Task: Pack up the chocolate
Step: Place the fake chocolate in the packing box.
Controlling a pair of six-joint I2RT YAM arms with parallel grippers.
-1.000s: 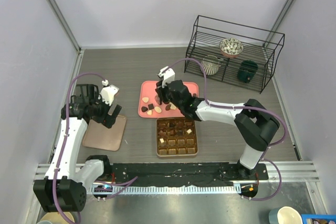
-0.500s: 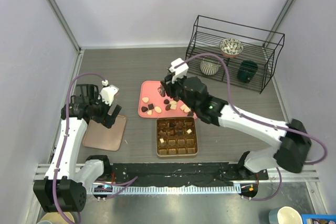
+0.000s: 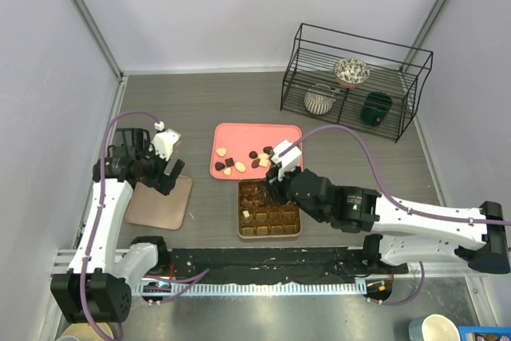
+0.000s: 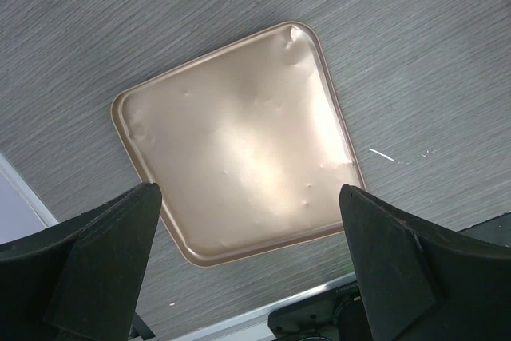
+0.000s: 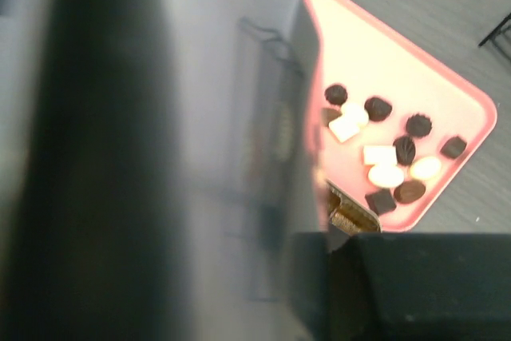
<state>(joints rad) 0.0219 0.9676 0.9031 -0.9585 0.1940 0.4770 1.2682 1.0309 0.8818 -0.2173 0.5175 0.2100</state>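
Note:
Several chocolates, dark brown and cream, lie loose on the pink tray. In front of it stands the gold-brown gridded box with a few chocolates in its cells; one corner of the box shows in the right wrist view. My right gripper hangs over the box's far right cells. Its wrist view is smeared, so its jaws and anything between them are unreadable. My left gripper stands wide open and holds nothing, above the flat gold lid.
A black wire rack stands at the back right, holding a patterned bowl, a striped cup and a dark green cup. Grey walls close in both sides. A rail runs along the near edge.
My right arm has swung from over the pink tray back toward me, and now hangs over the gridded box. The left arm has not moved.

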